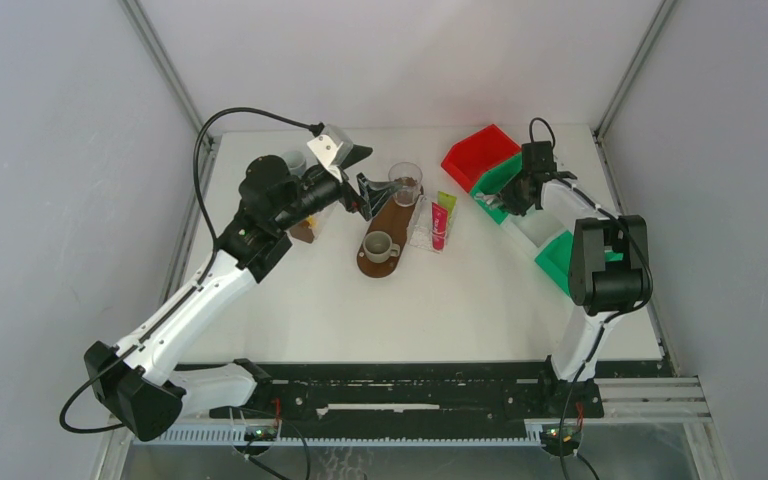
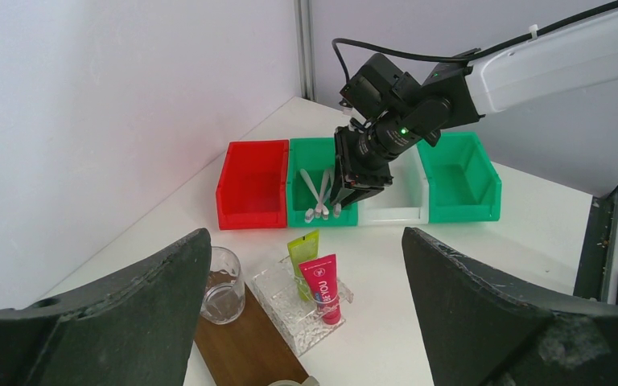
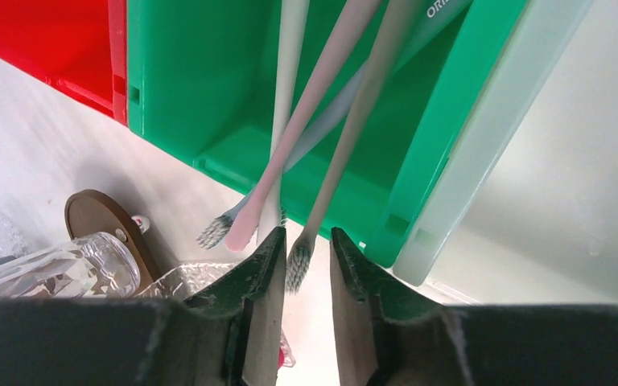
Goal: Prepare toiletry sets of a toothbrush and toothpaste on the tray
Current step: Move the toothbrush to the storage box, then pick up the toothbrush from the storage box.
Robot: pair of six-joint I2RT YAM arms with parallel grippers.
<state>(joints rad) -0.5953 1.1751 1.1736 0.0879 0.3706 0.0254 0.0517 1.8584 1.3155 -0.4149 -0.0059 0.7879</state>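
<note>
Toothpaste sits on the clear tray (image 2: 290, 314) as two tubes side by side: the pink tube (image 2: 324, 285) stands upright on it, and the lime green tube (image 2: 302, 249) stands next to it with its flat end up. No toothbrush is on the tray.

Beyond the tray, toward the far right corner of the table, four bins stand in a row. The red bin (image 2: 249, 181) comes first, then the green bin (image 2: 314, 153), the white bin (image 2: 394, 211) and a second green bin (image 2: 459, 181). The first green bin, the one nearest the tray after the red, holds the brushes, whose bristle heads hang over its front wall toward the tray.

The right gripper (image 3: 304, 241) hovers at that front wall, on the side facing the tray. Its jaws stand a narrow way apart with the head of one toothbrush (image 3: 352, 137) between them. A gap shows beside the bristles, so they are not clamped. The other toothbrushes (image 3: 306, 117) lie just beside it, crossing each other.

On the tray's left, just beside it, lies a brown wooden board (image 2: 245, 350). A glass (image 2: 224, 285) stands at its far end and a mug (image 1: 378, 245) at its near end. The left gripper (image 1: 375, 193) hangs left of the tray, high above the table, with its jaws spread wide and nothing between them.
</note>
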